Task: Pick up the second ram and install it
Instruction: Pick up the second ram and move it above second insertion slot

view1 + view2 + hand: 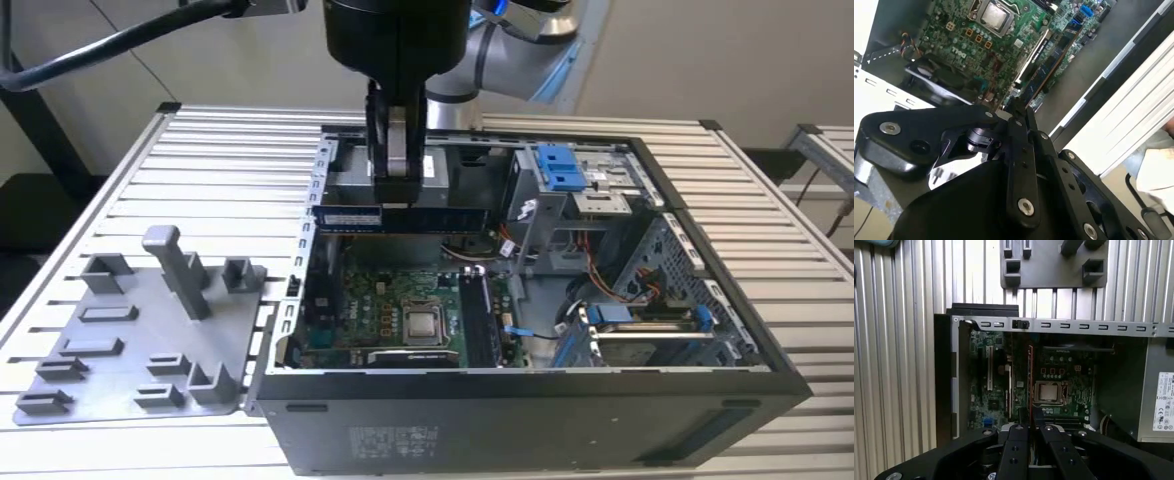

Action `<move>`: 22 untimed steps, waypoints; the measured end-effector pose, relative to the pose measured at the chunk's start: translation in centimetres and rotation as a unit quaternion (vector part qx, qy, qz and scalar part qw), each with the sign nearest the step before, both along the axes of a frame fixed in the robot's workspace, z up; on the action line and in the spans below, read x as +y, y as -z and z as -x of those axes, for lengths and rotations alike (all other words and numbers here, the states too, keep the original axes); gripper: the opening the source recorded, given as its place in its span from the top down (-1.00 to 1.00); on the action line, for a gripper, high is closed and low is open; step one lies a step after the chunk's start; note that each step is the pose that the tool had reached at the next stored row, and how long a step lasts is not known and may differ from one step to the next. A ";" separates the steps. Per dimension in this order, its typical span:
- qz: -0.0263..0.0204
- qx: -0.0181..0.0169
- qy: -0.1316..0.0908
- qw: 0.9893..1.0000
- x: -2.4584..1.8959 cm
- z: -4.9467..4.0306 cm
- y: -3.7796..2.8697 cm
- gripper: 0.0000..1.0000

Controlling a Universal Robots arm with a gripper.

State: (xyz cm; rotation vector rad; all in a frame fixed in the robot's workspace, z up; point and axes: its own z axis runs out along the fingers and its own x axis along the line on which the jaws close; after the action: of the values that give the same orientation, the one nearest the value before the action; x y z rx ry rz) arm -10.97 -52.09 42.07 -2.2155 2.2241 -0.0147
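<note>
Gripper clamped on ram near mid-length; stick hangs level at the fingertips, above motherboard inside open case.

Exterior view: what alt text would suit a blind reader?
The end effector holds the second ram level above the open computer case. A grey holder tray lies beside the case, at the exterior view's left.

Looks like a robotics lab or test bench to me: robot arm hanging over a slotted metal table, an opened-up desktop PC case on it, and a grey plastic parts holder alongside.
</note>
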 end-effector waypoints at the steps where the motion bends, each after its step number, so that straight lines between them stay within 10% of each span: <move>1: 0.000 0.000 0.002 1.000 0.00 -0.15 0.00 0.72; 22: 0.000 0.000 0.024 1.000 0.00 -4.00 0.01 0.72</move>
State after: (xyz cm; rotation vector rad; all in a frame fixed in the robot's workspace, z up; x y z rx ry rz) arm -6.97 -52.09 42.06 -2.1616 2.2771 -0.0148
